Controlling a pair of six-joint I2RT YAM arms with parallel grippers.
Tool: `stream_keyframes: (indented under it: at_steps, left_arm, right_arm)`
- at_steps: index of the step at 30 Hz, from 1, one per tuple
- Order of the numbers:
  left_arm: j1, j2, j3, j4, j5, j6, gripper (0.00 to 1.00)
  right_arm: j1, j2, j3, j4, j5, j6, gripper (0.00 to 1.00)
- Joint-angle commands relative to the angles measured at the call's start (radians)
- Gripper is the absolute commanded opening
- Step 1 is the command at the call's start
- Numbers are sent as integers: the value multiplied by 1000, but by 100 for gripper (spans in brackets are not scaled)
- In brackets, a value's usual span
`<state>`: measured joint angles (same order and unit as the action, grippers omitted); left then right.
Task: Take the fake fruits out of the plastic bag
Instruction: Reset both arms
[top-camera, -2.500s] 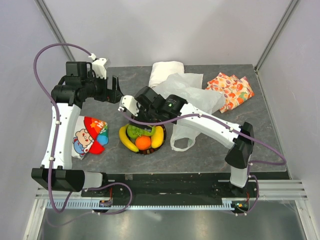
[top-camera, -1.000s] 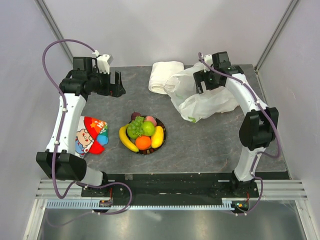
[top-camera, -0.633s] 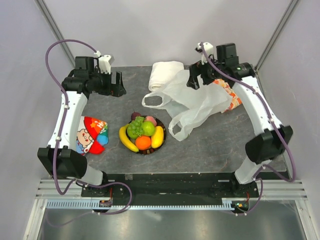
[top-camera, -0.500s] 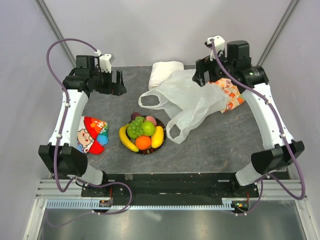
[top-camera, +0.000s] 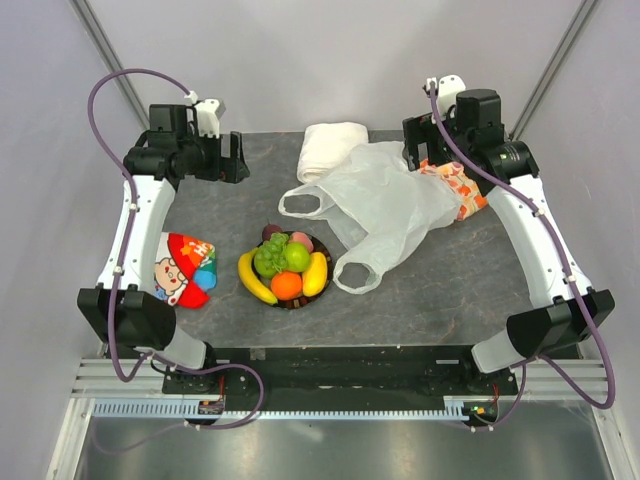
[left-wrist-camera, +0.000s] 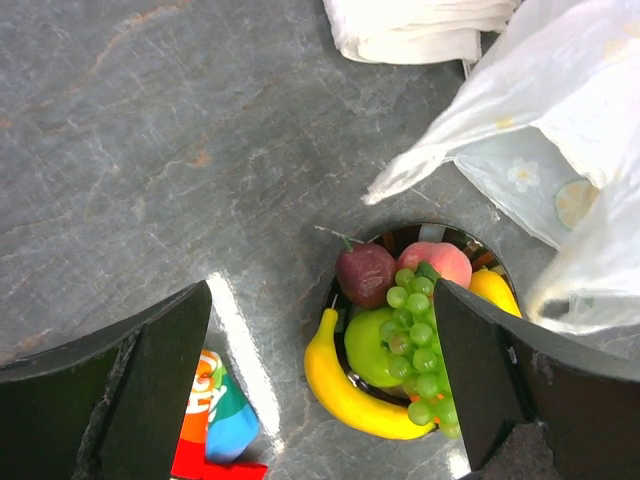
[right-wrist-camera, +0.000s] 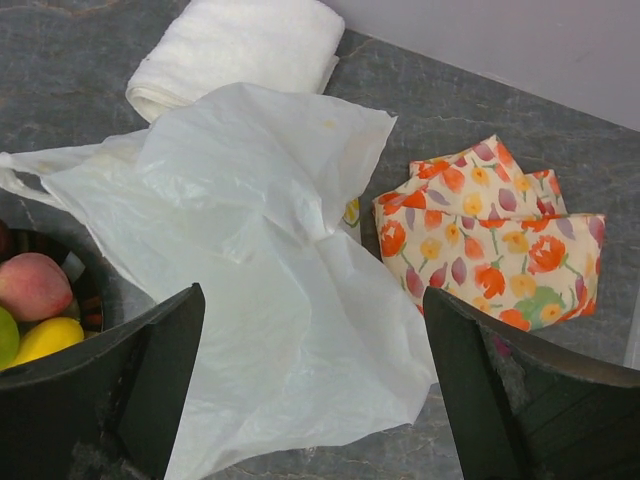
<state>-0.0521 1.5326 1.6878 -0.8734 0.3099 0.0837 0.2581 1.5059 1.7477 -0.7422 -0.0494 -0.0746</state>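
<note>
Your left claw (top-camera: 236, 163) hung with its jaws spread wide and empty above the far left of the bench (top-camera: 230, 210). Your right claw (top-camera: 417, 148) stood likewise agape and empty at the far right. The fake fruits (top-camera: 285, 265) lay heaped on the plate (top-camera: 329, 266) at the near middle, outside the plastic bag (top-camera: 385, 205). The bag sprawled flat just right of the plate, between the white cloth roll (top-camera: 332, 145) and the orange patterned fabric (top-camera: 465, 185).
</note>
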Motion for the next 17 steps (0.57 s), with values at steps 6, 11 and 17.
stream_keyframes:
  at_steps: [6, 11, 17]
  left_arm:
    - [1, -111, 13, 183, -61, 61, 99]
    - [1, -132, 0, 192, -51, 36, 99]
    - [1, -144, -10, 194, -49, 13, 99]
  right_arm:
    - [-3, -12, 38, 50, 76, -4, 98]
    - [-2, -7, 42, 52, 74, -2, 98]
    - [-2, 4, 49, 60, 79, 22, 98]
